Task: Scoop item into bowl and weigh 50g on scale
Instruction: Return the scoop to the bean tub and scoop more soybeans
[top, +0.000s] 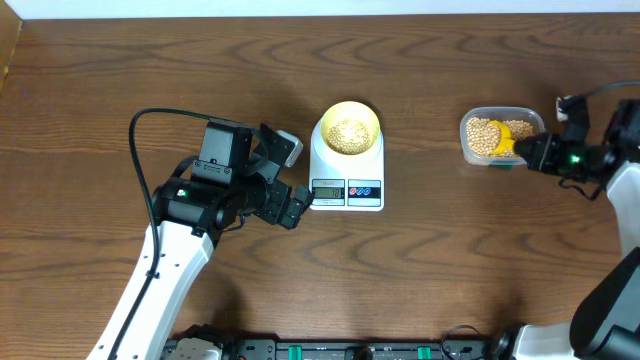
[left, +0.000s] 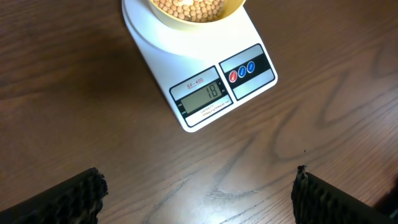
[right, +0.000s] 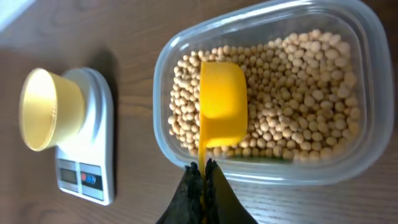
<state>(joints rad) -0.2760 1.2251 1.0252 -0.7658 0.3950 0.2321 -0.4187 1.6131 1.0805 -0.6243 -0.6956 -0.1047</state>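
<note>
Beans (top: 348, 133) in bowl (top: 373, 116) on scale (top: 345, 172)

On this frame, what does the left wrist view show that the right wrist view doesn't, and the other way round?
Left wrist only: the LCD display of the white digital kitchen scale readably showing 18, small tan beans inside the pale yellow round bowl, and the open left gripper above the brown wooden table. Right wrist only: the clear rectangular plastic tub of beans, and the right gripper shut on the handle of the bright yellow plastic scoop lying in it. Both: scale, bowl on its platform, table.
</note>
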